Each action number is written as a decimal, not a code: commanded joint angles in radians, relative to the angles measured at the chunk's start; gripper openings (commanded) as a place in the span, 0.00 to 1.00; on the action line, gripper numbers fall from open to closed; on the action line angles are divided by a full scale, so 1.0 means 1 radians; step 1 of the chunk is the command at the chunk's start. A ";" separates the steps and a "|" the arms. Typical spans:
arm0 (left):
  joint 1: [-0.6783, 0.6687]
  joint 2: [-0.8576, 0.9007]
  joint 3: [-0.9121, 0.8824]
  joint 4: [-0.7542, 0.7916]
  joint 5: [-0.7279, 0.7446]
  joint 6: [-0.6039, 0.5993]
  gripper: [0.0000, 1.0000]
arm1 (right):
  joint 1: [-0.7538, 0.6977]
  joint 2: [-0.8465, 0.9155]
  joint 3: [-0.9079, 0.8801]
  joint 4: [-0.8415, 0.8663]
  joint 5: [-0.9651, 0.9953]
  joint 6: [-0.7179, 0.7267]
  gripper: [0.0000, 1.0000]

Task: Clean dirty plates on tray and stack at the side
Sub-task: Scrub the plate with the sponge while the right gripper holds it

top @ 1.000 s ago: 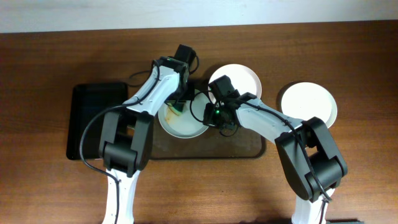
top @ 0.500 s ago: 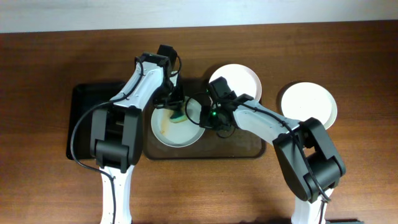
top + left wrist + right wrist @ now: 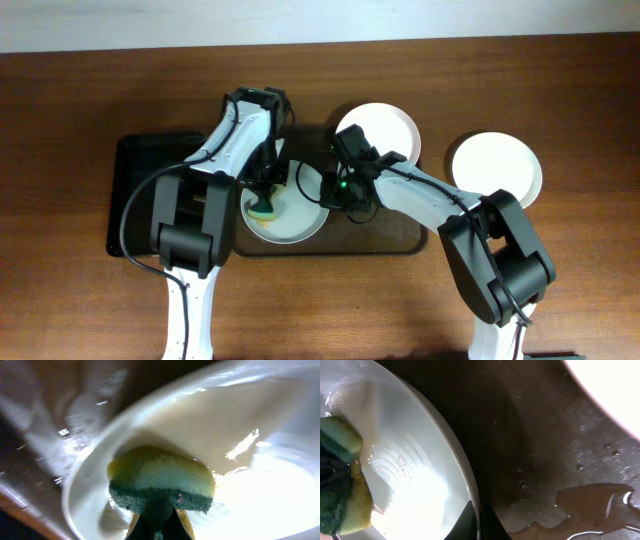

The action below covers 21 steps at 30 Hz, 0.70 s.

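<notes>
A white plate (image 3: pixel 300 215) lies on the brown tray (image 3: pixel 385 240). My left gripper (image 3: pixel 266 205) is shut on a yellow-green sponge (image 3: pixel 162 480) and presses it on the plate's floor (image 3: pixel 260 495). My right gripper (image 3: pixel 326 195) is shut on the plate's right rim (image 3: pixel 467 482), one finger inside and one outside. The sponge also shows in the right wrist view (image 3: pixel 342 485). A second white plate (image 3: pixel 385 125) lies at the tray's far edge. A third white plate (image 3: pixel 497 165) lies on the table to the right of the tray.
A smaller black tray (image 3: pixel 145 190) lies left of the brown tray. The brown tray's floor is wet, with water patches (image 3: pixel 590 505) right of the held plate.
My left gripper has swept the sponge from the plate's far edge toward its near left part. The plate has shifted slightly left and nearer. The right gripper keeps its hold on the rim.
</notes>
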 commanded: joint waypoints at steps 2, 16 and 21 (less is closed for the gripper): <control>-0.052 0.029 -0.021 0.100 0.069 0.045 0.01 | -0.005 0.017 0.001 -0.004 0.025 0.004 0.04; -0.053 -0.025 0.168 0.135 -0.186 -0.163 0.01 | -0.005 0.017 0.001 -0.006 0.029 0.004 0.04; -0.053 -0.060 0.296 -0.109 -0.143 -0.150 0.01 | -0.005 0.017 0.001 -0.006 0.029 0.004 0.04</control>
